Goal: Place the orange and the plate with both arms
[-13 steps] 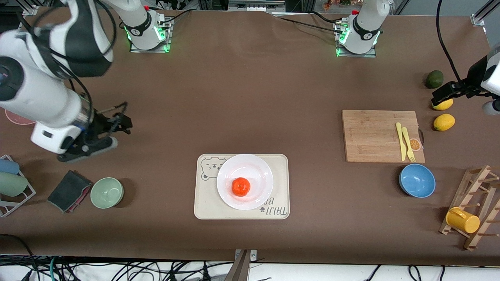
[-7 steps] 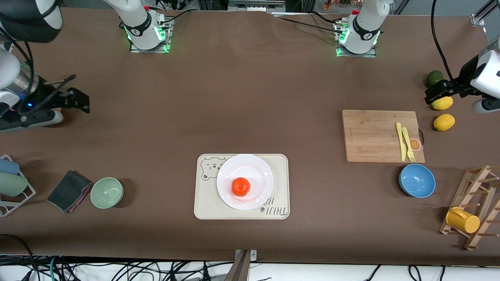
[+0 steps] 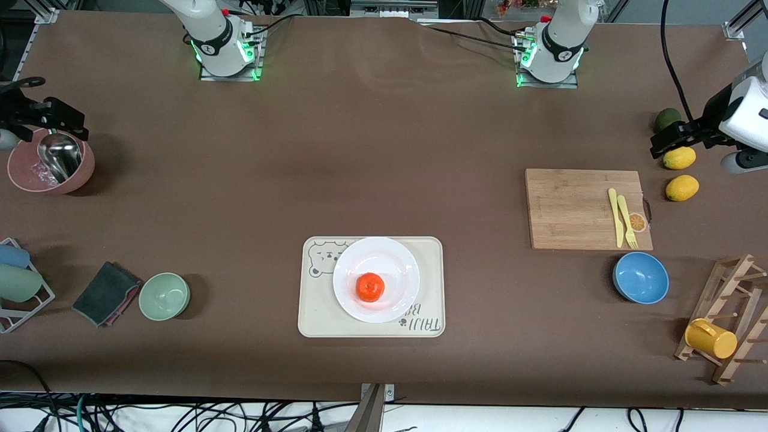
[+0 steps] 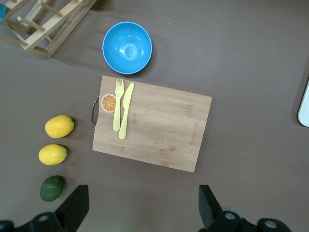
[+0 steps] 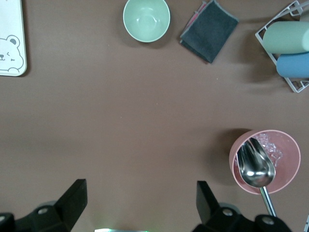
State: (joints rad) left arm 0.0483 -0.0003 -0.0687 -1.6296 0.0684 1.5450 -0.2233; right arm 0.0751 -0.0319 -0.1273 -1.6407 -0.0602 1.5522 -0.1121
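From the high front camera, one orange (image 3: 370, 287) is sitting on one plate (image 3: 396, 259), and the plate is lying on the single bear-print tray (image 3: 431, 252), well apart from both pincers. Two lemons (image 3: 681, 188) and one avocado (image 3: 666, 119) are lying at the left arm's end of the table, near one cutting board (image 3: 570, 208) carrying one yellow knife (image 3: 614, 216) and one fork (image 3: 627, 222). One blue bowl (image 3: 641, 277), one green bowl (image 3: 164, 296) and one pink bowl (image 3: 51, 168) holding a metal scoop (image 3: 59, 156) are making three bowls in all. The left gripper (image 3: 665, 141) is hanging over the lemons and avocado, the arm reaching out toward that end. The right gripper (image 3: 51, 117) is hovering over the pink bowl, at the table's edge, and is only partly in view here.

In the left wrist view, the left gripper (image 4: 144, 210) is standing spread wide and grasping nothing, over bare cloth beside the cutting board; the two lemons, the avocado, the blue bowl and a wooden rack (image 4: 43, 21) are lying around it.

In the right wrist view, the right gripper (image 5: 141, 200) is likewise standing released and empty, the pink bowl with its scoop lying just beside one finger. One green bowl, one dark cloth (image 5: 209, 30) and two cups (image 5: 288, 48) in a wire holder are lying well apart from it; what seems to be ice is glinting inside the pink bowl.
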